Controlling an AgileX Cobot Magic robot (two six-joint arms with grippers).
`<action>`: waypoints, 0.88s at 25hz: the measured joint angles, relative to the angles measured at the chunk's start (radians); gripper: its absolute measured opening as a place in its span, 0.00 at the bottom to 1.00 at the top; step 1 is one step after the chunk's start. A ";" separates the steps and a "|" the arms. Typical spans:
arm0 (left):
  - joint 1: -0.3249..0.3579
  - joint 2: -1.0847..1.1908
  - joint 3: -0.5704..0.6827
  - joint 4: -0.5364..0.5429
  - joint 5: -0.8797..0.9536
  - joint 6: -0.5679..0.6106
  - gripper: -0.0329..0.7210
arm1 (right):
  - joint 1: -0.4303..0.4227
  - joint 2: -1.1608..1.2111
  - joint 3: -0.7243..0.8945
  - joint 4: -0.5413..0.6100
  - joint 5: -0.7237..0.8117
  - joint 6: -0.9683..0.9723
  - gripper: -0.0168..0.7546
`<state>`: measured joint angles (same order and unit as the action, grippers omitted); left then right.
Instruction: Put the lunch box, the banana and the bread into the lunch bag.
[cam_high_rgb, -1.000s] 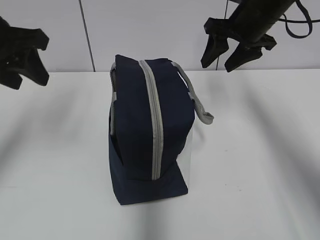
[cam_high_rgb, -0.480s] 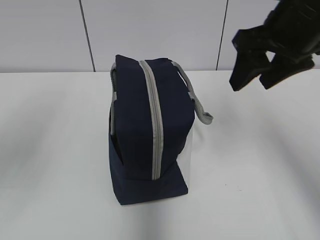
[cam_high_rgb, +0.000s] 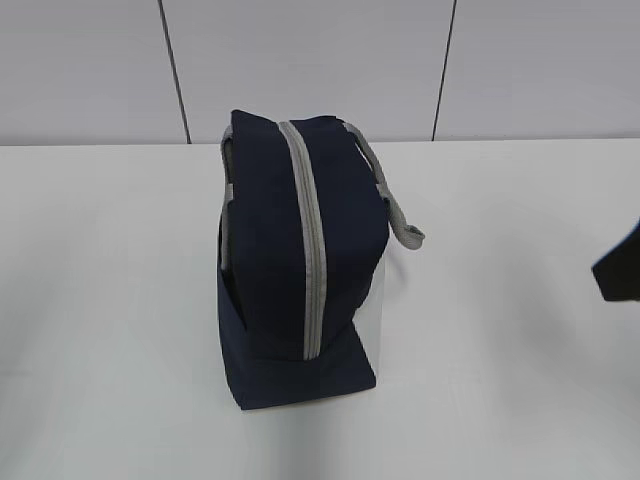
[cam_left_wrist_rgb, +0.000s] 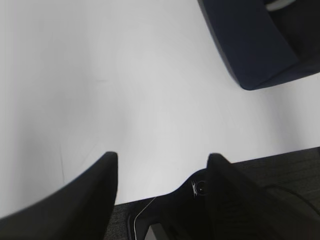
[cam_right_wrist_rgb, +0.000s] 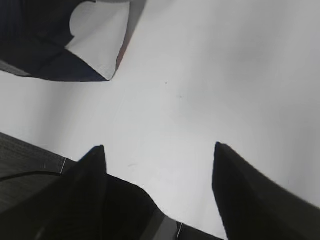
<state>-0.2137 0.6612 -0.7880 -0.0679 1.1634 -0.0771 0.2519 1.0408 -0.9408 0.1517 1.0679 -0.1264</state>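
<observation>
The lunch bag (cam_high_rgb: 295, 265) stands zipped shut in the middle of the white desk (cam_high_rgb: 500, 350), its grey zipper strip (cam_high_rgb: 310, 240) running over the top and a grey strap handle (cam_high_rgb: 392, 200) hanging to its right. The exterior view shows only a dark sliver of the right arm at its right edge; the 2 wrist views show more: the left gripper (cam_left_wrist_rgb: 162, 160) and the right gripper (cam_right_wrist_rgb: 157, 150) each hang over bare desk with jaws spread wide and nothing between them, a corner of the bag at each frame's top.

White table (cam_high_rgb: 500, 400) fills the foreground, meeting a pale grey panelled wall (cam_high_rgb: 300, 60) with two dark vertical seams; wrist views show dark floor (cam_left_wrist_rgb: 295, 170) past the table's edge.
</observation>
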 joint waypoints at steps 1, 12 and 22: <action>0.000 -0.039 0.019 0.000 0.005 -0.001 0.57 | 0.000 -0.051 0.035 -0.002 -0.004 0.000 0.66; 0.000 -0.332 0.181 0.005 0.058 -0.003 0.57 | 0.000 -0.528 0.285 -0.023 0.085 0.000 0.66; 0.000 -0.397 0.193 0.009 -0.015 0.038 0.57 | 0.000 -0.902 0.388 -0.107 0.158 0.064 0.66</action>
<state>-0.2137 0.2640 -0.5949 -0.0592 1.1487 -0.0392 0.2519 0.1384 -0.5529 0.0444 1.2262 -0.0628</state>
